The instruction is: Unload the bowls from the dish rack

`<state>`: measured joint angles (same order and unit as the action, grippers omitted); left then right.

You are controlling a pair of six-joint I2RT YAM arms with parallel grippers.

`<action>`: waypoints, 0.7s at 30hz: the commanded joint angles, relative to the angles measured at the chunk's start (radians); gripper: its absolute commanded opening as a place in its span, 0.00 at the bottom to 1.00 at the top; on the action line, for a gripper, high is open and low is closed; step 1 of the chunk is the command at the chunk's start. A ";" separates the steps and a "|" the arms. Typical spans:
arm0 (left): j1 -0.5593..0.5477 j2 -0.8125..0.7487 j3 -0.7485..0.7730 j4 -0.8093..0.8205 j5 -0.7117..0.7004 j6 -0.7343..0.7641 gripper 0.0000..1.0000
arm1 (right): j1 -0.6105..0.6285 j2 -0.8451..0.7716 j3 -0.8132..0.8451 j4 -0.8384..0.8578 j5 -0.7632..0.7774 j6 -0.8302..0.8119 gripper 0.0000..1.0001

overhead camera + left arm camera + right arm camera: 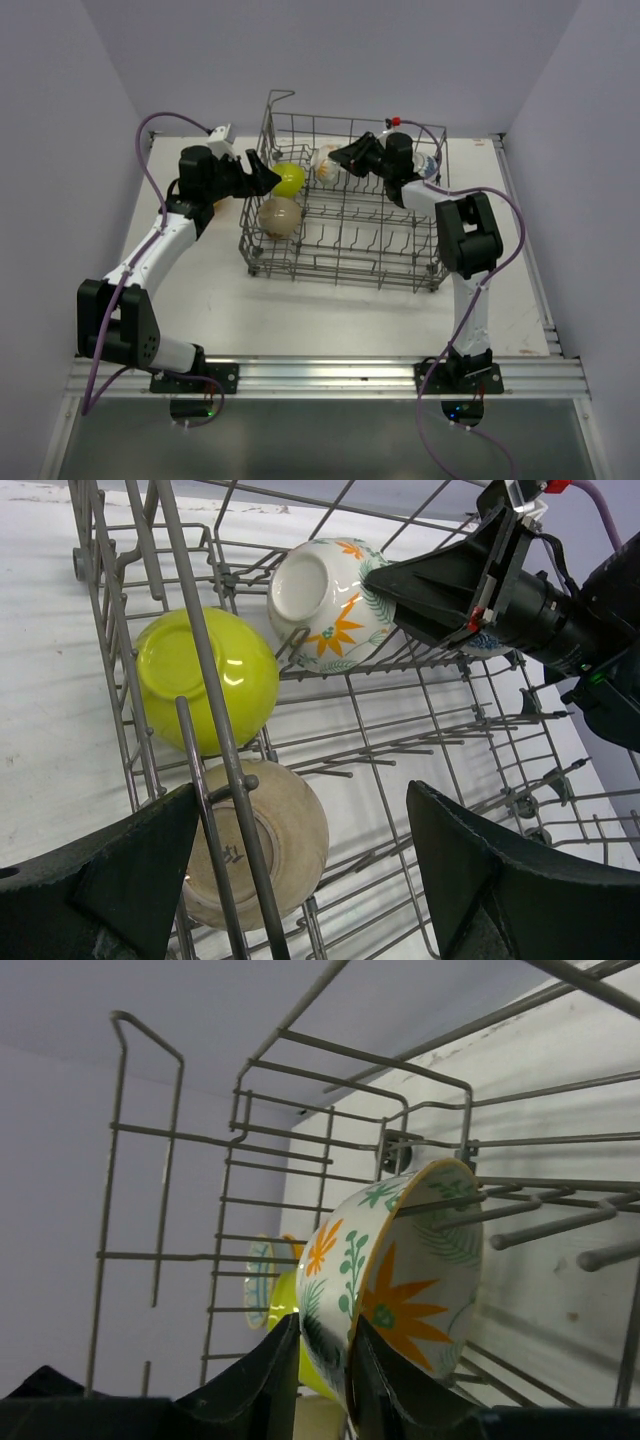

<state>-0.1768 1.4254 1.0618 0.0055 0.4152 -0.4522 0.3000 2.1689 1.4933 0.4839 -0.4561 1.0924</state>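
The grey wire dish rack (345,240) stands mid-table. A lime-yellow bowl (289,180) and a beige bowl (279,217) lean on their sides at its left end. My right gripper (325,1345) is shut on the rim of a white floral bowl (410,1270), one finger inside and one outside; the bowl rests tilted against the tines. From the left wrist the floral bowl (325,600) shows its base, above the lime bowl (205,675). My left gripper (303,805) is open at the rack's left wall, facing the beige bowl (265,845).
A white bowl with a blue pattern (426,165) sits at the rack's back right, mostly hidden by the right arm. The raised wire loop (280,100) stands at the back left corner. Upright tines (430,745) fill the rack floor. Walls enclose the table.
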 commanded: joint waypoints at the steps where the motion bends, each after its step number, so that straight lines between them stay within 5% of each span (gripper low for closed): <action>1: -0.023 0.009 -0.002 0.028 0.071 -0.009 0.87 | 0.016 -0.084 0.007 0.216 -0.115 0.098 0.00; 21: -0.023 0.010 -0.008 0.021 0.039 0.001 0.88 | -0.019 -0.193 -0.021 0.240 -0.190 0.146 0.00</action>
<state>-0.1791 1.4368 1.0618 0.0059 0.4171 -0.4519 0.2886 2.0930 1.4704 0.6365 -0.6094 1.2121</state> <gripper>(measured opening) 0.876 0.045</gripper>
